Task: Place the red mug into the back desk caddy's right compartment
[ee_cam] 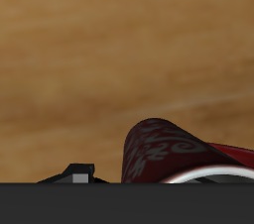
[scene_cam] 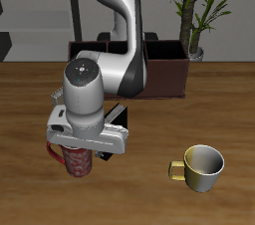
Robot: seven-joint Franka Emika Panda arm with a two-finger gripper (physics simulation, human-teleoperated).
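The red mug (scene_cam: 77, 162) with its white floral pattern stands upright under my gripper (scene_cam: 79, 153), on the table near its front edge. The gripper is open around the red mug at its rim. In the wrist view the red mug (ee_cam: 164, 154) shows close up, with the wooden table right under it. The back desk caddy (scene_cam: 165, 75), a long dark-brown box, stands farther back, behind my arm. The arm hides most of the caddy's inside, but I can make out the right compartment.
A plain yellow-cream mug (scene_cam: 202, 167) stands upright near the table's front edge, apart from the red mug. A potted plant (scene_cam: 195, 15) stands behind the caddy's end. The arm's body (scene_cam: 115, 70) rises between the gripper and the caddy.
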